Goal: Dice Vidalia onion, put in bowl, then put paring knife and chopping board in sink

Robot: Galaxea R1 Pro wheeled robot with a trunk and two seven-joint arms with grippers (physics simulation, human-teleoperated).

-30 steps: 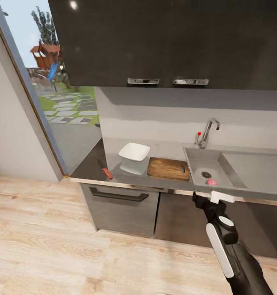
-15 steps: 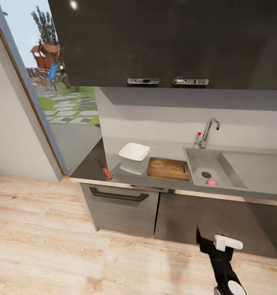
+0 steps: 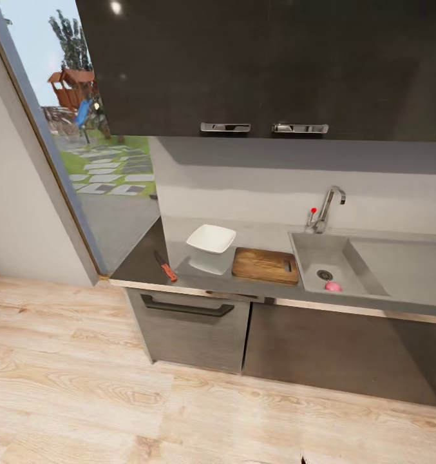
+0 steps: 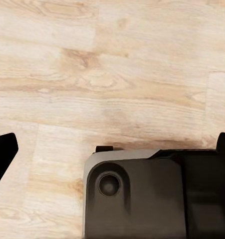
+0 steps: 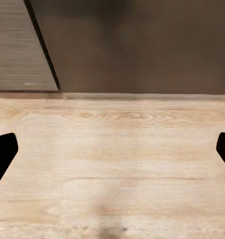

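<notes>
In the head view the Vidalia onion (image 3: pixel 333 286), small, round and pinkish, lies in the sink (image 3: pixel 306 250) beside the drain, below the chrome tap (image 3: pixel 325 209). Left of the sink the wooden chopping board (image 3: pixel 265 265) lies flat on the countertop (image 3: pixel 138 261). The white square bowl (image 3: pixel 210 244) stands next to the board. Further left is the paring knife (image 3: pixel 165 265), red handle toward the counter's front edge. My left gripper (image 4: pixel 112 149) hangs open over the wooden floor, above part of my dark base (image 4: pixel 142 196). Low down, my right gripper (image 5: pixel 112 152) is open, facing floor and cabinet fronts.
Dark upper cabinets (image 3: pixel 263 64) with chrome handles hang over the counter. Grey cabinet fronts (image 3: pixel 192 328) with a drawer handle stand below it. A tall glass opening (image 3: pixel 82 129) onto a garden is at the left. Light wooden floor (image 3: pixel 114 399) stretches in front.
My right arm has dropped from the sink's front edge down out of the head view. The things on the counter and in the sink have not moved.
</notes>
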